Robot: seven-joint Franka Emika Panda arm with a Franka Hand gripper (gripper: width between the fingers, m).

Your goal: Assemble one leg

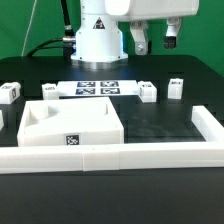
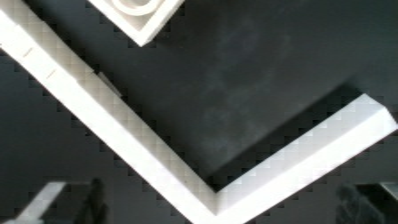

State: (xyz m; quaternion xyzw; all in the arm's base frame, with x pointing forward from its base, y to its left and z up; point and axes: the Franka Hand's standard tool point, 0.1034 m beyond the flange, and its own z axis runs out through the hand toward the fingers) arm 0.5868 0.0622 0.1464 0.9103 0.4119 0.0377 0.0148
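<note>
**Markings:** Every label on the table is a black-and-white square tag, and the patterns are too small to read as writing. The thin flat white marker board (image 1: pixel 100 88) lies at the middle of the table's far edge, in front of the white robot base (image 1: pixel 100 35), and carries several such tags. One tag (image 1: pixel 72 141) sits on the near face of the large white square plastic panel with a raised rim (image 1: pixel 60 128).

**Task item:** Four small white plastic rectangular posts sit along the far edge, each with a tag on its face.
- One leg (image 1: pixel 10 92) is at the far corner on the exterior view's left.
- A second leg (image 1: pixel 50 92) is just beside the marker board on that side.
- A third leg (image 1: pixel 148 92) is just beside the board's other end.
- A fourth leg (image 1: pixel 177 87) is further towards the exterior view's right.

None of them touches the gripper.

**Gripper:** The two-finger gripper (image 1: pixel 155 44) hangs above the area by the white border wall's corner. Its jaws are parted and grip nothing. In the wrist view its dark fingertips (image 2: pixel 54 200) are blurred and wide apart.

**Surface:** The table (image 1: pixel 160 125) is matt black. The long white plastic border wall (image 1: pixel 120 158) runs along the near edge and turns up the edge on the exterior view's right. The panel lies close behind the wall towards the near corner on the exterior view's left; whether they touch cannot be told.

**Room:** A green backdrop (image 1: pixel 30 25) stands behind the robot, and a black cable (image 1: pixel 40 45) runs in front of it
</note>
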